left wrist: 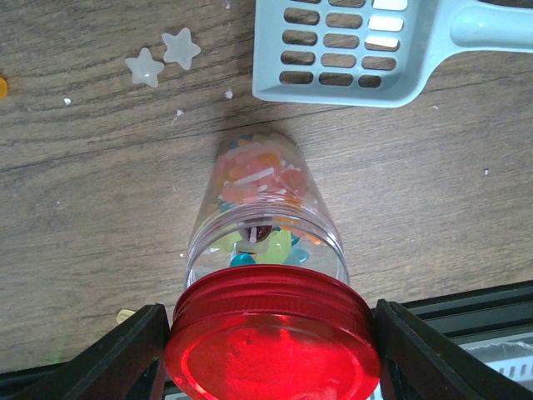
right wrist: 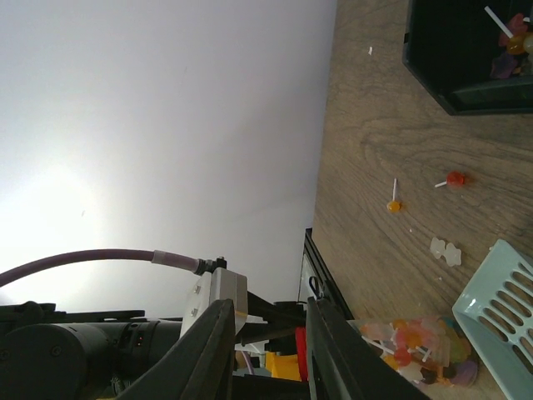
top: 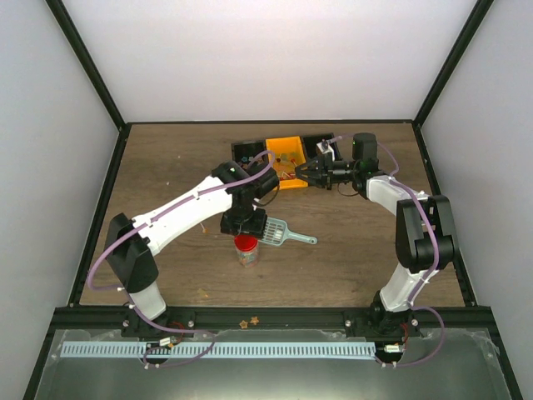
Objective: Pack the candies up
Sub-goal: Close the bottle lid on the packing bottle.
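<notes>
Two arms work over a wood surface [top: 166, 167]. Orange bin [top: 286, 158] and black bins [top: 248, 150] sit far centre. Right hand [top: 308, 172] beside the orange bin, fingers parted, empty. Scoop [left wrist: 350, 50] lies just beyond the jar [left wrist: 266, 225]. Jar upright, long axis vertical, red lid [left wrist: 271, 354] up. Left hand [left wrist: 271, 329] clamps that lid. Mixed candies [left wrist: 258, 208] inside the jar, directly below the left hand. Two pale stars [left wrist: 162, 58] lie loose nearby.

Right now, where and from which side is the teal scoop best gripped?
Take the teal scoop by its handle, from above, fingers across it. It lies flat, its narrow handle pointing away from the left hand and the jar; the slotted pan is wide and sits right beside them.
</notes>
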Action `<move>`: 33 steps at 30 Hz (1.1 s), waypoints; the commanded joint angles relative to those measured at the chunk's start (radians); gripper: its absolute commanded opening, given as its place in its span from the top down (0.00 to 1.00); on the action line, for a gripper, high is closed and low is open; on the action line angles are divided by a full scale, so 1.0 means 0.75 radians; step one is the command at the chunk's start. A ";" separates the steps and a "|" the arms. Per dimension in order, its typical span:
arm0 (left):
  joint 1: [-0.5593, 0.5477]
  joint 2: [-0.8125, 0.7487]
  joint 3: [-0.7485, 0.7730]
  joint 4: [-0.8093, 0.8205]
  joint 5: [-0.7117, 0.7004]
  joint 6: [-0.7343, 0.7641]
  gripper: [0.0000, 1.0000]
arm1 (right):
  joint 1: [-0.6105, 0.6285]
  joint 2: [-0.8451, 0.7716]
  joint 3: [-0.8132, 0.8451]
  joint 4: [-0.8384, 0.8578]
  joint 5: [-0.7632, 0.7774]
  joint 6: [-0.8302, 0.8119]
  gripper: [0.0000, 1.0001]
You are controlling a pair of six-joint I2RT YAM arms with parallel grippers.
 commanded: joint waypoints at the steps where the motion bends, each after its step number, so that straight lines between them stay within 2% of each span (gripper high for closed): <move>1: -0.009 -0.009 -0.009 -0.016 -0.029 0.018 0.43 | 0.002 -0.051 0.003 -0.030 0.002 -0.023 0.75; 33: -0.038 0.059 0.024 -0.014 -0.006 0.034 0.42 | 0.002 -0.043 -0.007 -0.025 -0.014 -0.028 0.75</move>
